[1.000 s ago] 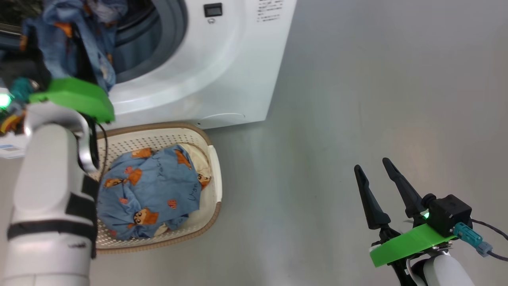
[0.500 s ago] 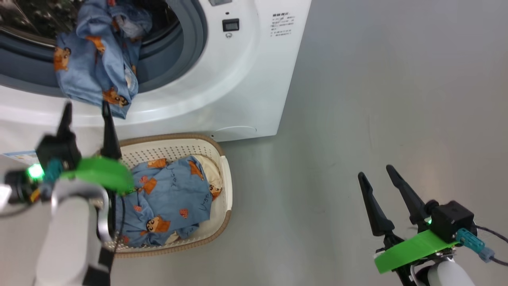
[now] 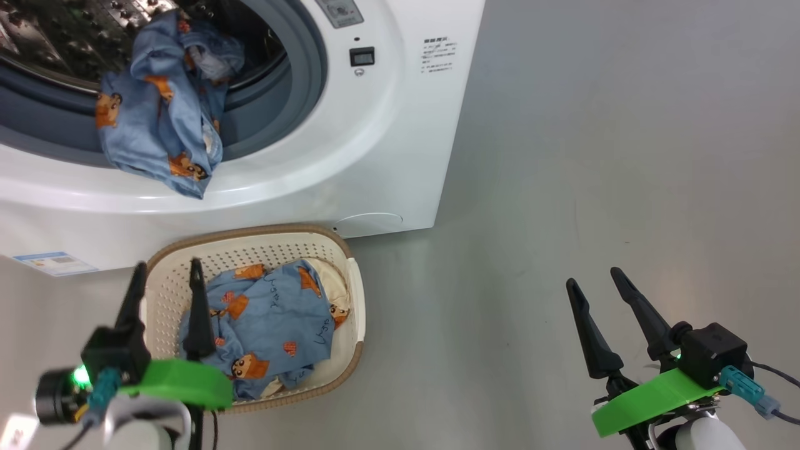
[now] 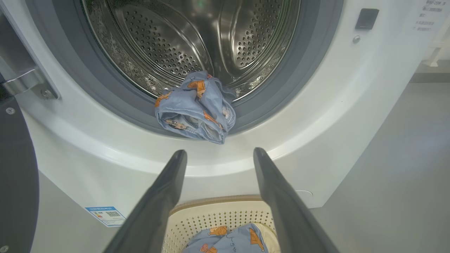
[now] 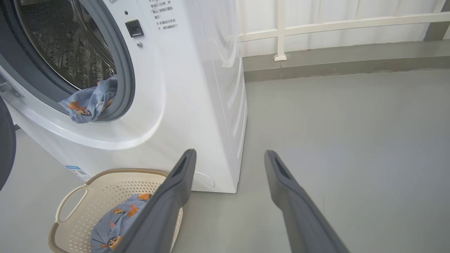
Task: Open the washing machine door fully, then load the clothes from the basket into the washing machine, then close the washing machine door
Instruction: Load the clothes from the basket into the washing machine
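1. left gripper (image 3: pixel 167 267) hangs over the basket (image 3: pixel 262 229), fingers spread, nothing betw them. prob lined up for the next grab.
2. right gripper (image 3: pixel 592 279) sits well apart over bare floor (image 3: pixel 562 156), jaws wide, empty. prob so it's out of the l arm's way.
3. one bear-print garment (image 3: pixel 162 125) lies draped over the grey seal (image 4: pixel 281 91), part in the drum (image 4: pixel 197 38), part hanging down the washing machine (image 3: pixel 387 156) front. not fully in, so i'd say it needs a push b4 the door shuts.
4. the other clothes (image 3: pixel 269 319) sit bunched in the basket, which stands just beside the machine's base, so the carry is short.
5. head view gives the layout: both grippers, basket, garment.
6. l wrist view adds the drum's inside, which looks bare past the garment, plus the hinge (image 4: pixel 24 82) and the dark edge of the washing machine door (image 4: pixel 14 175), standing open at left.
7. r wrist view adds a basket handle (image 5: pixel 72 202) and a wall rail (image 5: pixel 334 24).
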`<state>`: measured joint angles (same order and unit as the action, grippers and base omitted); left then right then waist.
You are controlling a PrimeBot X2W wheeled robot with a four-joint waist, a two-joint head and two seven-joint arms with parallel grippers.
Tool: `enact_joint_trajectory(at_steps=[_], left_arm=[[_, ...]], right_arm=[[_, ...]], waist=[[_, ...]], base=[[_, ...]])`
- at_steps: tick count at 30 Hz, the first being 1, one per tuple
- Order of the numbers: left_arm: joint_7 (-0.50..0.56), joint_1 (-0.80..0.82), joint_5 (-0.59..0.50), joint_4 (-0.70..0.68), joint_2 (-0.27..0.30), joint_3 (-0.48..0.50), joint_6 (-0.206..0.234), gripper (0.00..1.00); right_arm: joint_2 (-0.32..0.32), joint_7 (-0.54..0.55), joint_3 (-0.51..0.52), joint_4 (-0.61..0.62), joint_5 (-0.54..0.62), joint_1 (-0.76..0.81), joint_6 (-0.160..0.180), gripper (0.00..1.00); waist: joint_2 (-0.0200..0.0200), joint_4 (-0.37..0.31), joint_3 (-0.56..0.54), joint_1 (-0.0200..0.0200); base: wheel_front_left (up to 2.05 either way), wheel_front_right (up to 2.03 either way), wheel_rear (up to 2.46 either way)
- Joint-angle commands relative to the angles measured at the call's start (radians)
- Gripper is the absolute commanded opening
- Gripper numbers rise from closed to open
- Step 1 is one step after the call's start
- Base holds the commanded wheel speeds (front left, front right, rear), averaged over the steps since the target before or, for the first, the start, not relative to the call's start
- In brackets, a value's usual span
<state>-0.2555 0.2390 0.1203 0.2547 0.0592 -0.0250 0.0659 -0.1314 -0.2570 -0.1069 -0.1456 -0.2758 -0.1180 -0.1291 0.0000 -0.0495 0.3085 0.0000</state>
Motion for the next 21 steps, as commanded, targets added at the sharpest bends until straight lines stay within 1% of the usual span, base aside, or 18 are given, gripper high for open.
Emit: enact_joint_trajectory(at_steps=[1, 5, 12, 21], left_arm=[[-0.006, -0.032, 0.006, -0.052, 0.01, 0.033, 0.003, 1.0], [-0.006, -0.113, 0.024, -0.116, 0.0, 0.042, 0.007, 1.0], [-0.006, -0.191, 0.039, -0.156, -0.007, 0.062, 0.023, 1.0], [-0.006, -0.218, 0.039, -0.194, -0.009, 0.057, 0.036, 1.0]], right_arm=[[-0.007, -0.005, -0.02, 0.025, 0.012, 0.017, -0.002, 1.0], [-0.01, -0.005, -0.028, 0.028, 0.012, 0.014, -0.002, 1.0], [-0.015, -0.005, -0.026, 0.033, 0.013, 0.021, -0.002, 1.0], [-0.012, -0.005, -0.017, 0.037, 0.015, 0.027, -0.002, 1.0]], waist=[[0.0, -0.006, 0.001, 0.0], [0.0, -0.019, 0.007, 0.0], [0.0, -0.027, 0.01, 0.0], [0.0, -0.026, 0.014, 0.0]], base=[[0.0, 0.0, 0.0], [0.0, 0.0, 0.0], [0.0, 0.0, 0.0], [0.0, 0.0, 0.0]])
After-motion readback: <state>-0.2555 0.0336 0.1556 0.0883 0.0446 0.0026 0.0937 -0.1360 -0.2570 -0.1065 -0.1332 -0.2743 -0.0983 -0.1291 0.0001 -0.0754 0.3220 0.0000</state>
